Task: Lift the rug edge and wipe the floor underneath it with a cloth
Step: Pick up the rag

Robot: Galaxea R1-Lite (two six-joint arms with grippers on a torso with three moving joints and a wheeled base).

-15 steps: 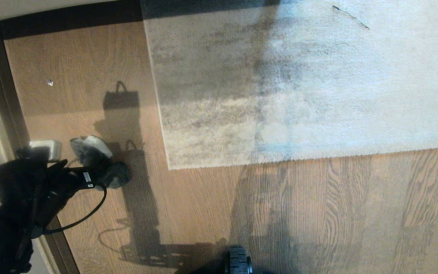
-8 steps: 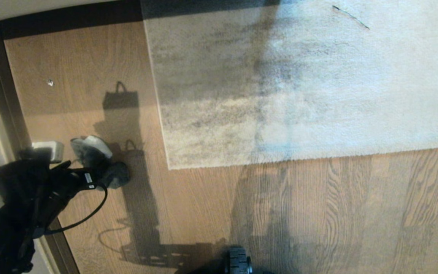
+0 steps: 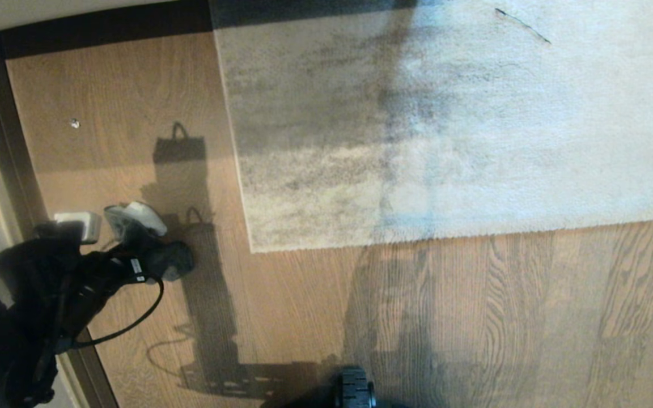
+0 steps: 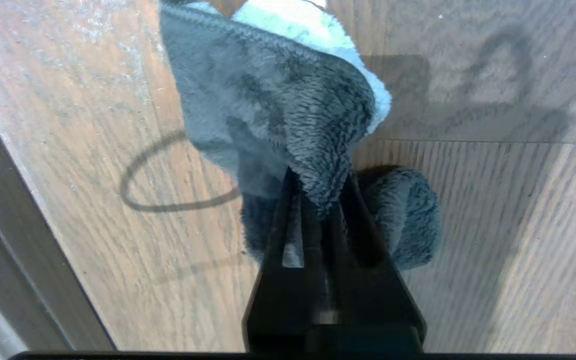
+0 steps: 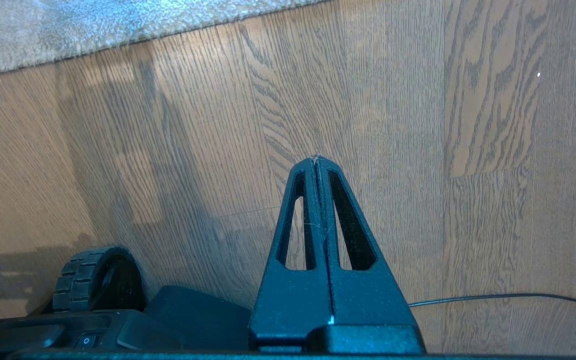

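Note:
The small grey cloth (image 3: 136, 222) lies crumpled on the brown wood floor (image 3: 304, 317), to the left of the rug. My left gripper (image 3: 153, 258) is down at it and shut on a raised fold of the cloth (image 4: 278, 100); its black fingers (image 4: 353, 200) pinch the fuzzy fabric, and a rolled lobe bulges beside them. The pale grey rug lies flat, with its near rug edge (image 3: 474, 229) and square corner (image 3: 253, 248) on the floor. My right gripper (image 5: 317, 161) hangs shut and empty above bare floor, the rug edge (image 5: 118, 37) beyond it.
A dark skirting strip (image 3: 15, 158) runs along the wall to the left of the cloth. A small white speck (image 3: 75, 123) lies on the planks farther back. The robot's base wheel (image 3: 355, 391) is at the near edge, and a thin cable (image 5: 508, 298) crosses the floor.
The left gripper has shut on the cloth, and the arm has edged slightly toward it. The rug and the right arm have not moved.

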